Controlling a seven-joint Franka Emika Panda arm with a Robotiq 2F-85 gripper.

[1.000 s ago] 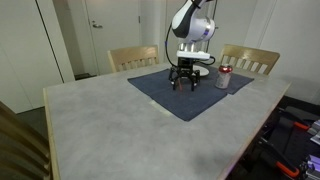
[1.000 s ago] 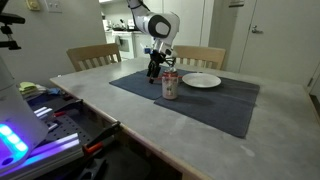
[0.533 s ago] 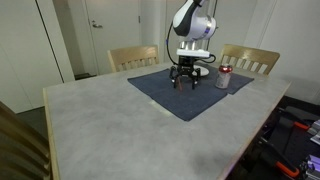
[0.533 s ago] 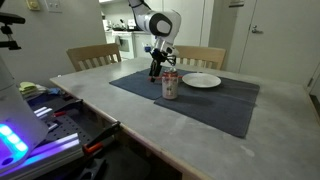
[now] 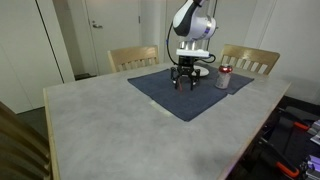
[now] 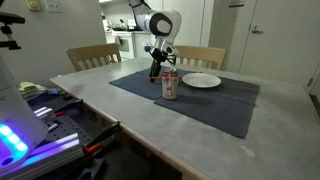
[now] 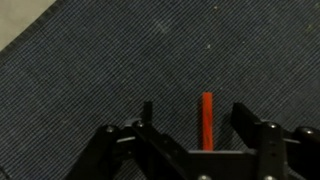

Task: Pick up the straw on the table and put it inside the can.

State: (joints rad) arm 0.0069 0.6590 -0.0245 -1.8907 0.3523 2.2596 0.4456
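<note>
The red straw (image 7: 206, 120) lies on the dark blue placemat (image 7: 100, 70), and all three views show it. It sits between my gripper's (image 7: 195, 118) two fingers, nearer the right one, with a gap on each side. The gripper is open and reaches down onto the placemat in both exterior views (image 5: 184, 83) (image 6: 155, 73). The red and silver can (image 5: 224, 77) (image 6: 170, 86) stands upright on the placemat, a short way from the gripper. The grey speckled table (image 5: 100, 120) (image 6: 130, 110) carries everything.
A white round plate (image 6: 201, 81) sits on the placemat (image 6: 220, 105) beside the can. Wooden chairs (image 5: 133, 57) (image 5: 250, 60) stand at the table's far side. A bench with lit equipment (image 6: 30, 125) is off one table edge.
</note>
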